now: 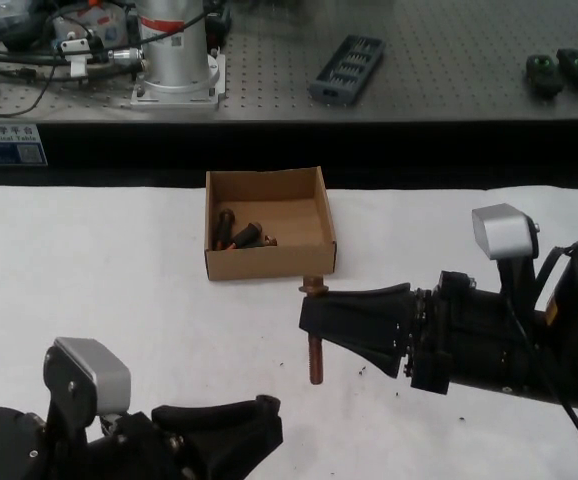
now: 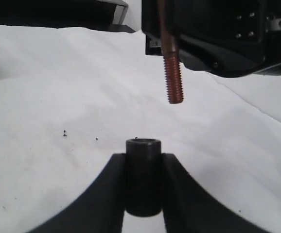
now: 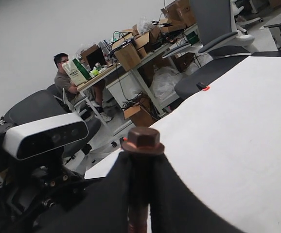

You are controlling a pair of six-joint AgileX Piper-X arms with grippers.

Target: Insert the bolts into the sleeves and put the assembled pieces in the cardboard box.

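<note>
My right gripper (image 1: 314, 322) is shut on a copper bolt (image 1: 315, 352), held upright with its head (image 3: 141, 140) on top and its threaded end (image 2: 175, 82) hanging free above the white cloth. My left gripper (image 2: 143, 182) is shut on a black sleeve (image 2: 143, 175), held upright with its bore facing up. The bolt's tip hangs above the sleeve, a little beyond it and slightly to one side, with a clear gap between them. The cardboard box (image 1: 268, 223) stands behind on the cloth with several assembled pieces (image 1: 241, 233) lying inside.
A white cloth (image 1: 99, 270) covers the bench. Behind it runs a perforated metal table with a metal column (image 1: 174, 50), a dark tray (image 1: 347, 67) and two small dark objects (image 1: 562, 70). Small dark specks (image 2: 65, 133) dot the cloth.
</note>
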